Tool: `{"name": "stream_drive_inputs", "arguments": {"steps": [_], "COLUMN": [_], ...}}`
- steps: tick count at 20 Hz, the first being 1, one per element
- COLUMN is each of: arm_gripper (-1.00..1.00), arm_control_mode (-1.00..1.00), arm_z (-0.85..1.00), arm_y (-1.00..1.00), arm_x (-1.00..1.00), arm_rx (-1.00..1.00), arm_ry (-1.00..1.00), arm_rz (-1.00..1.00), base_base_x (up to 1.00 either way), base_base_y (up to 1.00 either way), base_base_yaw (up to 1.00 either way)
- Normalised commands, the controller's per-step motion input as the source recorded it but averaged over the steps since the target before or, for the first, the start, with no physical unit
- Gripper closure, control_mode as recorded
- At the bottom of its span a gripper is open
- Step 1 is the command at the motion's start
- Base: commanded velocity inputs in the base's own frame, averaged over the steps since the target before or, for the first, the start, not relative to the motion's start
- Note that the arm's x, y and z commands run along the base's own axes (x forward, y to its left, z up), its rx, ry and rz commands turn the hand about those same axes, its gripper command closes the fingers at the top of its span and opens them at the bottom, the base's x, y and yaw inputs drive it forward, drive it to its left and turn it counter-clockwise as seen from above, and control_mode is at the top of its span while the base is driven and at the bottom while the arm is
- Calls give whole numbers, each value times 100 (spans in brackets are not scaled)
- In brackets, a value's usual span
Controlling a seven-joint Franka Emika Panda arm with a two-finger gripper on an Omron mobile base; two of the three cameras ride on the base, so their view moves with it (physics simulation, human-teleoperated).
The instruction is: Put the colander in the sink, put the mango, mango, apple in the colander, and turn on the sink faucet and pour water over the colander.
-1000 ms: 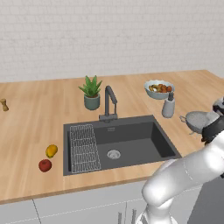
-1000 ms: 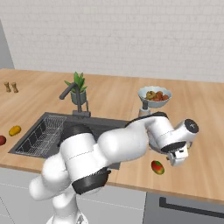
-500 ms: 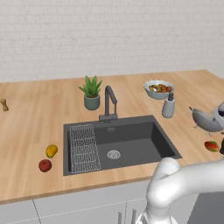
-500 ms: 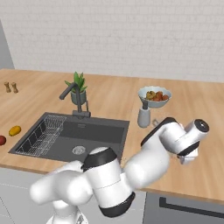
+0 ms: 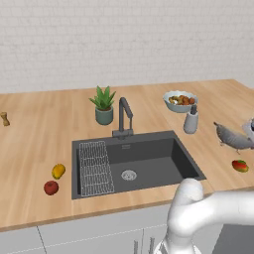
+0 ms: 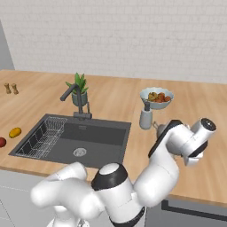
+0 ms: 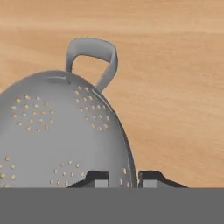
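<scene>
The colander [image 7: 61, 131], a perforated grey metal bowl, looms close in the hand view with one loop handle [image 7: 92, 54] at the top. My gripper [image 7: 123, 178] is shut on its rim, one fingertip on each side of the wall. In the left base view the colander [image 5: 233, 139] lies tilted on the counter at the far right, with a red-yellow mango [image 5: 240, 165] just in front of it. Left of the sink [image 5: 149, 154] lie a second mango [image 5: 58, 171] and the red apple [image 5: 50, 187]. The sink faucet [image 5: 124, 116] stands behind the basin, with no water running.
A wire rack [image 5: 94, 167] lies in the sink's left part. Behind the sink stand a potted plant [image 5: 103, 104], a bowl of mixed food [image 5: 179, 100] and a soap dispenser [image 5: 191, 121]. A small shaker [image 5: 5, 119] is at the far left. My arm [image 6: 168, 159] covers the counter's right front.
The jaws have closed from wide open onto the colander's rim. The arm has swung further right, and the colander now lies more tilted than a second ago.
</scene>
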Motion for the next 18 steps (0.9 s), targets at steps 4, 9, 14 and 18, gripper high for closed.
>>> {"name": "stream_drive_inputs", "arguments": {"steps": [4,9,14,18], "arm_gripper": [100,100,100,100], "arm_control_mode": [-100,-100,-100,-100], "arm_z": [-13,12,49,49], "arm_y": [69,43,33,71], "arm_x": [0,-19,-51,-33], "arm_rx": [-10,-3,-1,-14], "arm_ry": [0,-10,-28,-21], "arm_rz": [-1,1,22,47], "base_base_x": [0,0,0,0], "base_base_y": [0,0,0,0], "base_base_yaw": [0,0,0,0]}}
